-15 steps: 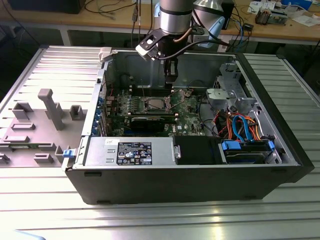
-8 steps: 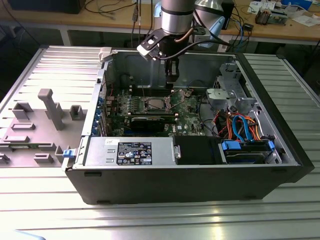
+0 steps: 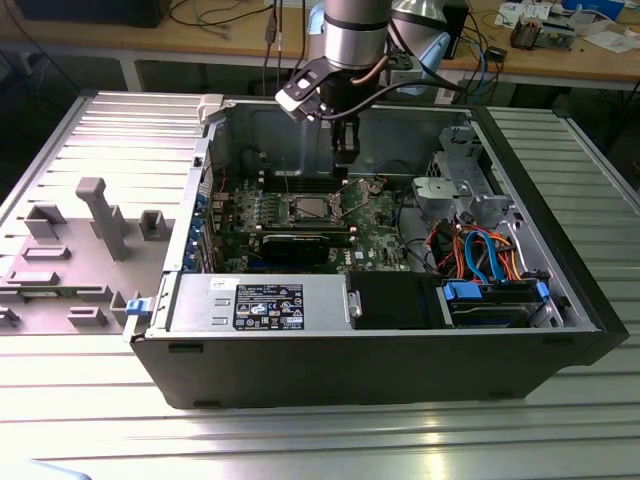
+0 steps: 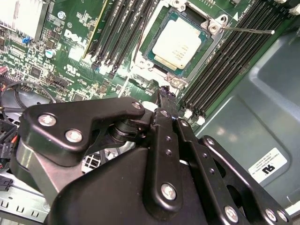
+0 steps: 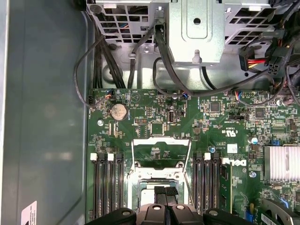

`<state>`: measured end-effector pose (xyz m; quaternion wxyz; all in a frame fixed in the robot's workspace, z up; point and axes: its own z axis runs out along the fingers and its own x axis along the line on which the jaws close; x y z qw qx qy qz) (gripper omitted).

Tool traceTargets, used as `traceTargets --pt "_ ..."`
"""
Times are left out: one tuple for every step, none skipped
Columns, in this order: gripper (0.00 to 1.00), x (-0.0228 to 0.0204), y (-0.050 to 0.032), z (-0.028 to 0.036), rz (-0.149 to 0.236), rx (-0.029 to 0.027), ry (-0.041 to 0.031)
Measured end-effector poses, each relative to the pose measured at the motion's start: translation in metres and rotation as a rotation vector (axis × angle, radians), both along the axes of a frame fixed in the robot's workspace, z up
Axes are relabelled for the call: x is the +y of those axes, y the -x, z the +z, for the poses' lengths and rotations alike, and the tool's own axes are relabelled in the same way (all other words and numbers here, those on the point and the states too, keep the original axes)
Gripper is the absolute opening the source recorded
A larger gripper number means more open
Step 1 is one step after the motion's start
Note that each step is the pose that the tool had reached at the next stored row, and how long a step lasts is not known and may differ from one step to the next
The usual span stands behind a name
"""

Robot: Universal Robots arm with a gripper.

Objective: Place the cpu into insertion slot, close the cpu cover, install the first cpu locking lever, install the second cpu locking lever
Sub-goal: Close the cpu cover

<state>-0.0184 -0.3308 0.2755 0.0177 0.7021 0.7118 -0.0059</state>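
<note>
— Room around the gripper [image 3: 345,165]?

— Tight on two sides. It hangs inside the open computer case [image 3: 590,300], above the green motherboard [image 5: 140,105]. A plain grey wall [image 3: 290,125] is behind it, and a perforated steel drive cage [image 3: 455,190] is toward the exterior view's right. Overhead the case stands open. The case sits on a ribbed metal table [image 3: 300,440].

— And by the insertion slot [image 4: 202,55]?

— Long black memory slots [image 5: 107,183] run in two banks, one along each flank, close to its silver rim. The cpu cover [image 3: 366,197], a thin silvery frame with a square window, is tipped up off the slot on the drive-cage side. A slim steel locking lever [image 4: 246,31] angles out from one corner across the memory slots. Black cables [image 5: 164,51] loop from the cage down to the board's edge.

— The cpu [image 4: 180,42]?

— Lying flat in the slot, smooth pale metal face up, edges square to the rim.

— Fingers [image 5: 160,192]?

— Matte black, drawn together with nothing seen between them. The tips are near one corner of the slot's rim; whether they touch it I cannot tell.
</note>
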Motion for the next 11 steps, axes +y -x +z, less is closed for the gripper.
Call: traceTargets --pt "0.11 0.0000 -0.0001 0.0000 0.000 0.0000 -0.0001" --pt "0.11 0.0000 -0.0005 0.0000 0.000 0.0000 0.0000" --pt "0.11 0.0000 -0.0012 0.0000 0.000 0.0000 -0.0001" --pt "0.11 0.0000 -0.0014 0.0000 0.000 0.0000 -0.0001" --pt "0.11 0.0000 -0.0015 0.0000 0.000 0.0000 0.0000" --pt "0.11 0.0000 -0.0018 0.0000 0.000 0.0000 0.0000" --pt "0.11 0.0000 -0.0021 0.0000 0.000 0.0000 0.0000" --pt "0.11 0.0000 -0.0025 0.0000 0.000 0.0000 -0.0001" --pt "0.11 0.0000 -0.0028 0.0000 0.000 0.0000 0.0000" --pt "0.11 0.0000 -0.0029 0.0000 0.000 0.0000 0.0000" --pt "0.11 0.0000 -0.0031 0.0000 0.000 0.0000 0.0000"
